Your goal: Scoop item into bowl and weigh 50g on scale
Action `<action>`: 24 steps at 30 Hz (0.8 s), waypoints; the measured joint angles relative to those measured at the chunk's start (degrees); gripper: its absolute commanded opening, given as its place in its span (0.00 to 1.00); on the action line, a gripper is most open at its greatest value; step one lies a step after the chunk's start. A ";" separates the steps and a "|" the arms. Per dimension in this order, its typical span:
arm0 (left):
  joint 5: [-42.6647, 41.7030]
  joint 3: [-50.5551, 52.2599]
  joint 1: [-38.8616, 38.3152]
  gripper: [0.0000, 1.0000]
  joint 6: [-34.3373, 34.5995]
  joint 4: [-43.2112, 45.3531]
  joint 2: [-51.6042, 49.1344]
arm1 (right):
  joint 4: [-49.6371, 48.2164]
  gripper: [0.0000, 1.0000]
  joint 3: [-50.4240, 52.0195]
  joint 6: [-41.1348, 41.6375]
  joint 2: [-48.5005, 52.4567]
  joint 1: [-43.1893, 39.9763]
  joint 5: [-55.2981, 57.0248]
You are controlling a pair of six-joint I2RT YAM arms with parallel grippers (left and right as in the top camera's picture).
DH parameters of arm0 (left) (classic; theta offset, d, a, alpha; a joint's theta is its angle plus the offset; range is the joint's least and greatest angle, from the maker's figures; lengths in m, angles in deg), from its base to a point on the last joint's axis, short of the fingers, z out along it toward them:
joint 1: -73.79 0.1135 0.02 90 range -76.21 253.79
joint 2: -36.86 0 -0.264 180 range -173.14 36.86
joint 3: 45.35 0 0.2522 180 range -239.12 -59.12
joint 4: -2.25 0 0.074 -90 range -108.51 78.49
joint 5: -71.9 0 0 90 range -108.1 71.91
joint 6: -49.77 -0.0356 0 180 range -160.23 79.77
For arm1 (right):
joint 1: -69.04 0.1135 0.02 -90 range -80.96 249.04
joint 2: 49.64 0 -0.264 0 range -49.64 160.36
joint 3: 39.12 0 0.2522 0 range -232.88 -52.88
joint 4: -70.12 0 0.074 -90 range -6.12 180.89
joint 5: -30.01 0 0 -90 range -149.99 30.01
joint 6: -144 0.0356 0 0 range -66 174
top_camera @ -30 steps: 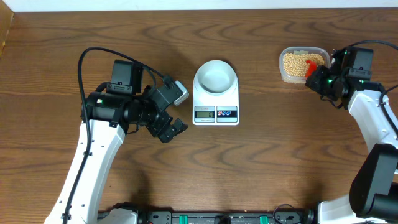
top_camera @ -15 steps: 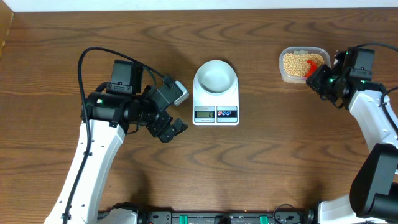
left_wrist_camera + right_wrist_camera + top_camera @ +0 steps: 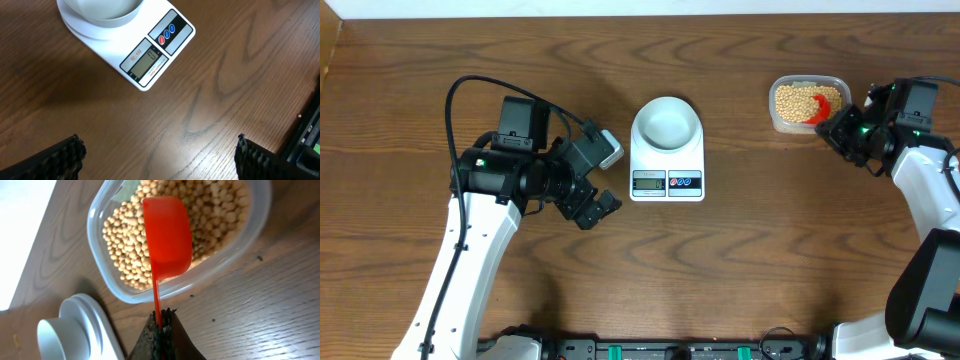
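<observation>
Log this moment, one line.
right claw: shut on red plastic scoop over tan beans in clear tub; left claw: open; white bowl on white scale

beans [image 3: 795, 98]: tan, heaped, upper right | bowl [image 3: 666, 124]: white, empty, upright on scale | scale [image 3: 667, 182]: white, flat, upper centre

Claw [image 3: 161, 321] clamped on red scoop [image 3: 167, 235] handle, scoop over beans [image 3: 127, 235] in clear tub [image 3: 210, 277]

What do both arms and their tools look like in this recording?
The left arm and right arm have white links with black joint housings. A black cable loops above the left one. The left tool has black ribbed pads; the right tool is black, with green lights beside it.
</observation>
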 measured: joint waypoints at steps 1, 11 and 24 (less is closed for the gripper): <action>0.00 0.00 0.00 0.98 0.00 0.00 0.00 | 0.11 0.01 0.00 0.00 0.00 0.00 -0.50; 0.00 0.00 0.00 0.98 0.02 0.00 0.00 | 0.48 0.01 -0.02 0.00 0.28 0.00 -2.45; 0.00 0.00 0.00 0.98 0.02 0.00 0.00 | 0.17 0.01 -0.48 -0.87 6.29 0.00 -8.13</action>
